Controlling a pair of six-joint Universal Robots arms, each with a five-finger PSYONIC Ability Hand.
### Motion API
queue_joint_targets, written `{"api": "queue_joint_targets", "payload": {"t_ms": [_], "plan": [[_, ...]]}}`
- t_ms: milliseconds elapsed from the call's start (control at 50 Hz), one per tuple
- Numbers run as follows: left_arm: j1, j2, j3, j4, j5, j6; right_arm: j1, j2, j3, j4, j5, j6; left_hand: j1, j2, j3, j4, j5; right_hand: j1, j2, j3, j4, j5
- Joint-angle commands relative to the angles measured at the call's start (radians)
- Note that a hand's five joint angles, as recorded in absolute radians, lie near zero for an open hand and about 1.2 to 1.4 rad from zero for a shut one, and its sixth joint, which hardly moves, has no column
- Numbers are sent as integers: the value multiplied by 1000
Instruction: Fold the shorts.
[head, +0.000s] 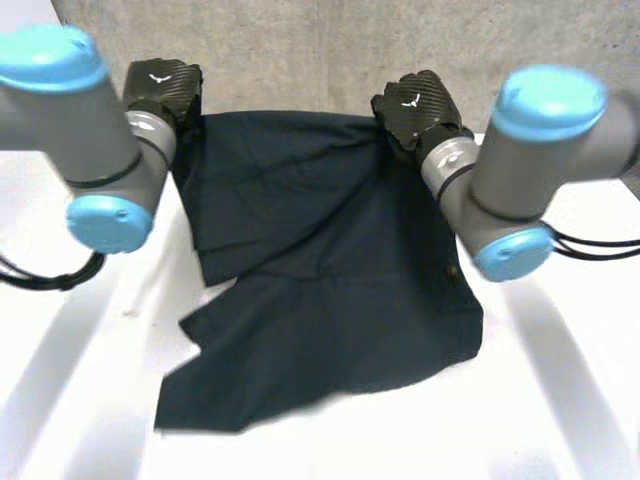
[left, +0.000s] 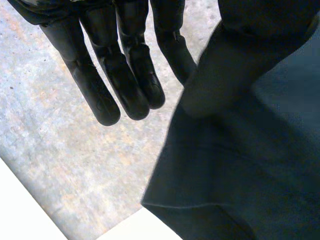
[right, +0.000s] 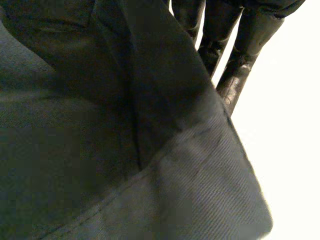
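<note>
The dark navy shorts (head: 330, 270) hang from both hands at the far side of the table, and their lower part lies spread on the white table (head: 560, 400). My left hand (head: 160, 85) is at the far left corner of the cloth. In the left wrist view its fingers (left: 132, 85) are straight, and the shorts (left: 240, 150) rise beside them at the thumb side. My right hand (head: 415, 105) holds the far right corner. In the right wrist view its fingers (right: 235, 75) stick out straight behind a fold of the shorts (right: 150, 150).
A grey concrete surface (head: 300, 50) lies beyond the table's far edge, and it also shows past the fingers of my left hand as concrete (left: 60, 165). White table surrounds the cloth on the left, the right and the near side.
</note>
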Motion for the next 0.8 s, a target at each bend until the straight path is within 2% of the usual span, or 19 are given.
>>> {"api": "queue_joint_targets", "payload": {"t_ms": [20,120,200,280,440,520,580,660,740,800], "plan": [[-9,-254,277,134,9,67,0,167,-17,-360,78,-69,-926,-946,-958,-957,-961,-786,-996,-1004,-1010,-952],[-32,-251,274,139,3,124,1,138,-2,-300,73,-56,-926,-946,-958,-957,-961,-786,-996,-1004,-1010,-952],[-43,-234,248,128,-17,130,-3,47,53,-233,81,11,-926,-946,-958,-957,-961,-786,-996,-1004,-1010,-952],[-38,-113,127,79,-34,122,-14,-82,139,-134,71,82,-926,-946,-958,-957,-961,-786,-996,-1004,-1010,-952],[-32,235,-336,21,-18,58,-87,-322,384,189,-1,141,-905,-925,-937,-936,-940,-786,-996,-1004,-1010,-952],[-33,429,-613,19,21,9,-117,-411,514,284,-37,145,-870,-889,-902,-901,-905,-786,-996,-1004,-1010,-952],[-40,516,-748,17,55,-2,-141,-465,616,314,-63,145,-858,-878,-890,-889,-893,-785,-995,-1003,-1009,-951],[-44,641,-959,17,116,-3,-175,-551,798,309,-130,131,-703,-722,-734,-733,-738,-512,-723,-730,-736,-679],[-46,735,-1126,11,166,-3,-212,-637,996,233,-250,119,-609,-628,-640,-639,-644,-213,-423,-431,-437,-379],[-46,777,-1227,-1,179,-2,-236,-659,1081,180,-290,105,-606,-625,-637,-636,-641,-192,-402,-410,-416,-358]]}}
